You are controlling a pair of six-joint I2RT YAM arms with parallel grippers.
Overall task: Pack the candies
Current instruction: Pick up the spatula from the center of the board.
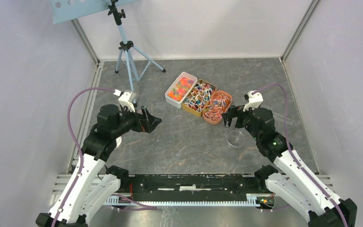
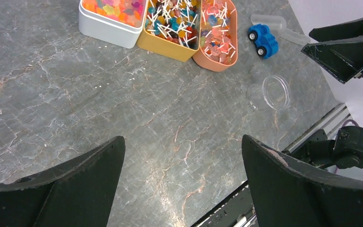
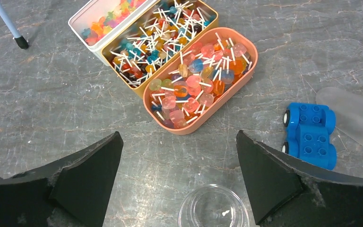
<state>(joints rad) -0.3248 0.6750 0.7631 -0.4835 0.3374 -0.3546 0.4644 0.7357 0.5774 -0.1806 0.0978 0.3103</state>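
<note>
While glossy candies [image 3: 194,90] fill oblong, perhaps metal, tins [image 3: 253,64] | left tool [image 2: 182,138], right tool [image 3: 178,134]: wide

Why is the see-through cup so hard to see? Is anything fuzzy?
Top external view: the clear cup is tiny, blending into the grey table, only its rim glinting. Right wrist view: candies sharp, cup cut off by the bottom edge. Left wrist view: near fingers dark, showing little detail.

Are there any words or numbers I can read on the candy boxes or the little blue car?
No text can be read anywhere in these pictures.
white box, yellow box, pink box: plain walls, no labels.
blue toy car: no writing shows on it.
black rail between the arms' bases: pale marks, too blurred to read.
</note>
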